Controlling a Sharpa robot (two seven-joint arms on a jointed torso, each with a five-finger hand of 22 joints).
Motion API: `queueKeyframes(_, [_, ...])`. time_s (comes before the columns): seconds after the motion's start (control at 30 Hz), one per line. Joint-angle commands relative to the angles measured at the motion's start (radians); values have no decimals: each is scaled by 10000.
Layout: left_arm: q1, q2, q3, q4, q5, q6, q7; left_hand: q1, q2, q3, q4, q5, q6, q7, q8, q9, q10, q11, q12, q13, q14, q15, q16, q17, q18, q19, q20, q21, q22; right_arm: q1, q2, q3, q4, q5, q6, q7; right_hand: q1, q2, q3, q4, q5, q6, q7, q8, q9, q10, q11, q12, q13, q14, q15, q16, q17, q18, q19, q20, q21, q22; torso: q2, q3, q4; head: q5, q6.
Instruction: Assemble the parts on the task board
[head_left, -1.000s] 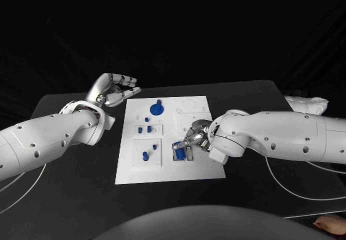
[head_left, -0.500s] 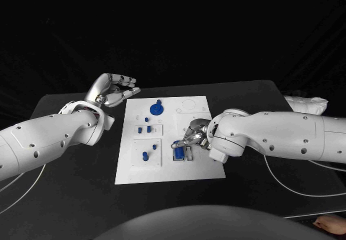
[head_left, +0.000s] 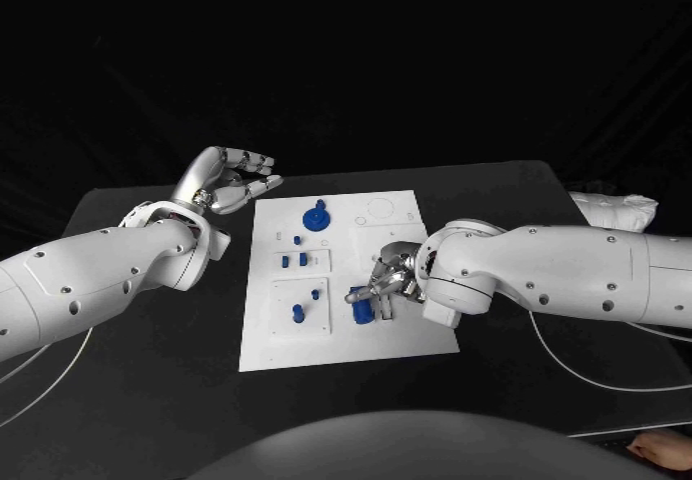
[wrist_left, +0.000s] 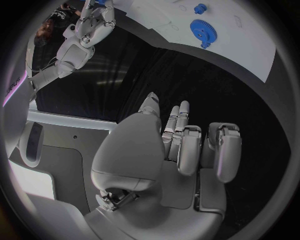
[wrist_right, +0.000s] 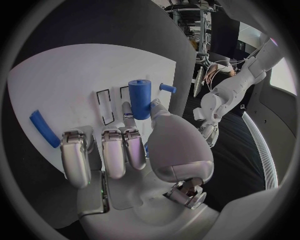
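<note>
The right hand (wrist_right: 134, 150) pinches a blue cylinder part (wrist_right: 140, 99) above the task board (head_left: 411, 335), so it should lower it straight and slowly into the slot below its fingertips, while the left hand (head_left: 231, 178) waits with fingers loosely curled and holding nothing.

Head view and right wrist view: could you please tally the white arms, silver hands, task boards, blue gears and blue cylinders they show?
White arms: 2, left arm and right arm
Silver hands: 2, left hand and right hand
Task board: 1
Blue gear: 1
Blue cylinder, at the right hand's fingertips: 1
Total: 7
</note>
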Motion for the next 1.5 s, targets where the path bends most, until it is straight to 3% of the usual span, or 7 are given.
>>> queueKeyframes(0.03, [5,20,7,4,-44,140,24,50,60,-52,23,40,-14,8,-30,-9,-4,-28,10,-1,617,-27,-31,1418,-75,1052,-83,24,2633,-30,-31,-33,-70,-453,608,-537,-114,-30,-57,56,-36,48,38,5,32,1039,50,28,2633,1061,65,41,2632,-67,1065,17,45,2634,-1,1,0,10,2])
queueKeyframes(0.53, [5,17,7,-1,-45,151,16,65,75,-56,21,50,-17,9,-32,-10,-7,-28,9,-2,616,-28,-31,1418,-75,1052,-83,24,2633,-30,-51,-33,-65,-587,723,-563,-286,134,-343,349,-28,16,48,-71,56,1039,50,28,2633,1061,72,41,2632,-67,1065,24,45,2634,-2,-2,-4,-7,2])
queueKeyframes(0.7, [5,12,7,4,-53,156,14,65,75,-56,21,50,-17,9,-32,-10,-7,-28,9,-2,616,-28,-31,1418,-75,1052,-83,24,2633,-31,-88,-33,-34,-474,335,-398,-7,338,-248,256,-18,156,-2,-16,103,1039,22,28,2633,1061,61,41,2632,-67,1065,26,45,2634,-1,2,-4,-4,2])
queueKeyframes(0.87, [5,0,7,9,-61,152,11,65,75,-56,21,50,-17,9,-32,-10,-7,-28,9,-2,616,-28,-31,1418,-75,1052,-83,24,2633,-32,-132,-33,1,162,-312,-142,830,580,46,-186,-5,535,-197,121,201,1039,-137,28,2633,1061,-50,41,2632,-67,1065,-49,45,2634,2,-3,-1,5,2])
queueKeyframes(1.1, [5,-12,6,15,-70,156,0,65,75,-56,21,50,-17,9,-32,-10,-7,-28,9,-2,616,-28,-31,1418,-75,1052,-83,24,2633,1,-308,-21,116,1380,-1206,231,1334,685,216,-440,62,712,-307,111,237,1039,-248,28,2633,1061,-140,41,2632,-67,1065,-143,45,2634,3,2,6,40,2])
queueKeyframes(1.3, [5,-13,6,-5,-76,148,-5,65,75,-56,21,50,-17,9,-32,-10,-7,-28,9,-2,616,-28,-31,1418,-75,1052,-83,24,2633,217,-582,4,295,2053,-1458,399,1457,669,247,-519,104,729,-320,86,239,1039,-264,28,2633,1061,-160,41,2632,-67,1065,-165,45,2634,-2,-6,2,42,2])
queueKeyframes(1.5, [5,16,5,-45,-79,158,-4,65,75,-56,21,50,-17,9,-32,-10,-7,-28,9,-2,616,-28,-31,1418,-75,1052,-83,24,2633,486,-797,17,398,2262,-1382,331,1471,634,231,-533,106,730,-314,72,239,1039,-264,28,2633,1061,-165,41,2632,-67,1065,-173,45,2634,-12,-11,-5,19,2])
